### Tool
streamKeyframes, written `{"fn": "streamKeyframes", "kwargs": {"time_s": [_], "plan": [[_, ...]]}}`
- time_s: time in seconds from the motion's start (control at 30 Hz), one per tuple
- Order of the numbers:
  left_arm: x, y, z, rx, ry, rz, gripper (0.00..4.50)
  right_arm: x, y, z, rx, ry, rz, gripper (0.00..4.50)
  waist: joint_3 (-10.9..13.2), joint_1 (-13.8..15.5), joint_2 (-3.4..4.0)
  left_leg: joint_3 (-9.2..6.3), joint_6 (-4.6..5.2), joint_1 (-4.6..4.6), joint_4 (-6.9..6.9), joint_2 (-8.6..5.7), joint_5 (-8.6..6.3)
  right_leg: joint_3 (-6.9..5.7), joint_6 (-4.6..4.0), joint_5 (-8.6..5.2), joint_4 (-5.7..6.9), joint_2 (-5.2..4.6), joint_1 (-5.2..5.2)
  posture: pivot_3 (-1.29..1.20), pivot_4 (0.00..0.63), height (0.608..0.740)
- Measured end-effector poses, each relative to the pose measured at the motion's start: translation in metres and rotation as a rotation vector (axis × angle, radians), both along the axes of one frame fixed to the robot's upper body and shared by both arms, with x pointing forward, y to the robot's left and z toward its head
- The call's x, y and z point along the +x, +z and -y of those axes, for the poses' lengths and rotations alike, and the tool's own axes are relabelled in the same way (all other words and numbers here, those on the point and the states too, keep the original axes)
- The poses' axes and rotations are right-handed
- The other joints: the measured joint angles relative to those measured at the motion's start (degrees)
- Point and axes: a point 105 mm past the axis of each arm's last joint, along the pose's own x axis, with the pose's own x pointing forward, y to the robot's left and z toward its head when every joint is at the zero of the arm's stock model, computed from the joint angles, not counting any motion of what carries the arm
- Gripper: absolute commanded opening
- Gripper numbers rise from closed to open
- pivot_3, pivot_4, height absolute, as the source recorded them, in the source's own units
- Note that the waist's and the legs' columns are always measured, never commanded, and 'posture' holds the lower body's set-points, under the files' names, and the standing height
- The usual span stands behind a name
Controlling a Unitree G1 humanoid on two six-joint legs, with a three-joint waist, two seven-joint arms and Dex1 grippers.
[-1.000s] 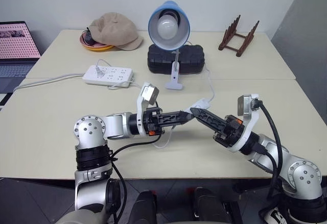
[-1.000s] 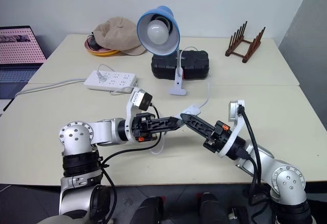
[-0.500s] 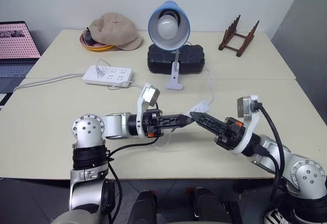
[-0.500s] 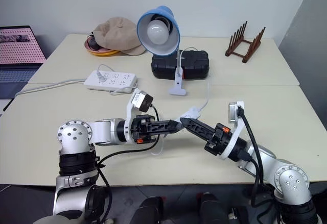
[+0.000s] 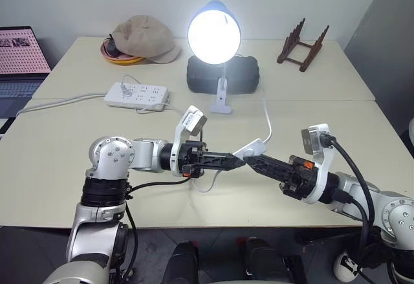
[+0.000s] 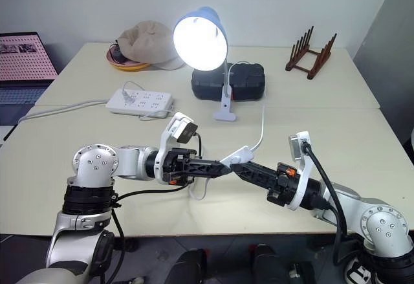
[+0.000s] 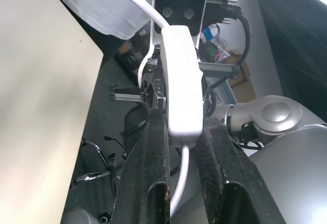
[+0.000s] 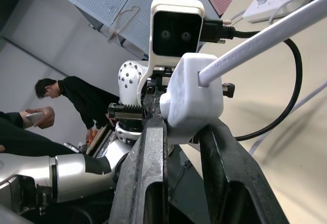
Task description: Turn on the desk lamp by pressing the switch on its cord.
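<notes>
The desk lamp (image 5: 214, 32) stands at the back of the table, its blue shade facing me and its bulb glowing bright. Its thin white cord (image 5: 266, 119) runs forward to the white switch (image 5: 249, 149), which is held well above the table's middle. My left gripper (image 5: 238, 162) and right gripper (image 5: 250, 162) meet tip to tip under it. In the left wrist view the switch (image 7: 181, 86) sits pinched between the black fingers (image 7: 153, 173). In the right wrist view the switch (image 8: 194, 96) sits between those fingers (image 8: 153, 173) too.
A white power strip (image 5: 137, 95) lies at the back left, a black case (image 5: 223, 77) behind the lamp base. A tan cap (image 5: 143, 38) and a wooden rack (image 5: 301, 46) line the far edge, and a laptop is off the table's left side. A person (image 8: 76, 101) stands on my side of the table.
The lamp's bulb was dark and is now lit. Both grippers have tilted flatter and closed in on the switch, which now sits between their tips.
</notes>
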Motion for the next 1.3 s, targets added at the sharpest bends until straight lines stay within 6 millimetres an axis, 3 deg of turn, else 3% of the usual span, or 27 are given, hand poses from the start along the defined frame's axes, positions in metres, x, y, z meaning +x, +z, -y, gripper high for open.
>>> {"fn": "streamKeyframes", "kwargs": {"time_s": [0.1,0.27,0.4,0.5,0.63,0.73,0.87,0.93,1.13,1.23,1.3], "plan": [[0.001,-0.001,-0.001,0.003,0.006,0.005,0.41,0.002,-0.001,0.001,-0.014,-0.013,0.004,1.37,0.0,-0.01,0.0,0.0,0.0,0.01,0.0,0.0,0.0,0.0,0.0,0.0,-0.01,0.0,0.0,0.0,0.15,0.74],[0.014,-0.004,-0.013,0.048,0.081,0.033,0.41,0.002,-0.006,0.019,-0.078,-0.073,-0.008,2.68,0.0,0.12,0.0,0.02,0.0,-0.06,-0.01,0.0,0.0,0.0,0.0,0.0,-0.02,-0.01,-0.05,0.0,0.15,0.74],[0.031,-0.001,-0.018,0.103,0.127,0.147,0.41,-0.008,-0.013,0.042,-0.174,-0.099,-0.021,3.82,0.01,0.37,-0.01,0.06,0.0,-0.09,-0.01,-0.04,0.0,0.03,0.0,0.0,-0.08,-0.05,-0.05,0.0,0.15,0.74],[0.042,-0.013,-0.015,0.174,0.14,0.271,0.41,-0.009,-0.01,0.052,-0.275,-0.135,0.049,4.44,0.01,0.3,0.0,0.09,0.0,-0.06,-0.01,-0.04,0.0,0.06,0.0,0.0,-0.08,-0.07,-0.05,0.0,0.15,0.74],[0.07,-0.049,-0.011,0.39,0.178,0.588,0.41,-0.002,-0.007,0.057,-0.646,-0.195,0.353,4.44,-0.01,0.27,0.02,0.09,0.0,-0.04,-0.01,-0.02,0.0,0.03,-0.01,0.0,-0.08,-0.06,-0.1,0.0,0.15,0.74],[0.086,-0.078,-0.014,0.537,0.154,0.778,0.41,0.011,-0.021,0.066,-0.875,-0.289,0.509,4.44,0.0,0.3,0.0,0.12,-0.01,-0.24,-0.04,-0.03,0.0,0.07,-0.01,0.0,-0.21,-0.08,-0.22,0.0,0.15,0.74],[0.096,-0.095,-0.015,0.617,0.084,0.946,0.41,0.014,-0.037,0.069,-0.942,-0.331,0.557,4.44,-0.01,0.38,0.02,0.13,0.0,-0.36,-0.13,-0.04,-0.01,0.05,0.07,0.04,-0.48,-0.08,-0.17,0.0,0.15,0.74],[0.1,-0.095,-0.01,0.62,0.064,0.999,1.11,0.013,-0.043,0.067,-0.955,-0.322,0.577,4.5,-0.01,0.62,0.02,0.13,0.01,-0.41,-0.12,-0.06,-0.01,0.04,0.25,0.14,-0.56,-0.09,-0.14,0.0,0.15,0.74],[0.098,-0.095,-0.01,0.586,0.012,0.996,2.28,0.01,-0.048,0.064,-0.91,-0.325,0.586,4.5,-0.01,0.46,0.0,0.11,0.01,-0.38,-0.03,-0.06,-0.01,0.04,0.24,0.15,-0.54,-0.09,-0.08,0.0,0.15,0.74],[0.096,-0.088,-0.021,0.572,0.005,0.964,2.93,0.009,-0.048,0.061,-0.874,-0.31,0.584,4.5,0.0,0.16,-0.01,0.08,0.01,-0.36,-0.03,-0.05,-0.01,0.03,0.24,0.16,-0.5,-0.08,-0.08,0.0,0.15,0.74],[0.097,-0.071,-0.039,0.569,0.034,0.974,3.35,0.008,-0.05,0.065,-0.869,-0.295,0.566,4.5,-0.01,-0.15,0.0,0.1,0.01,-0.28,-0.05,-0.03,-0.01,0.05,0.26,0.17,-0.47,-0.07,-0.06,0.0,0.15,0.74]]}}
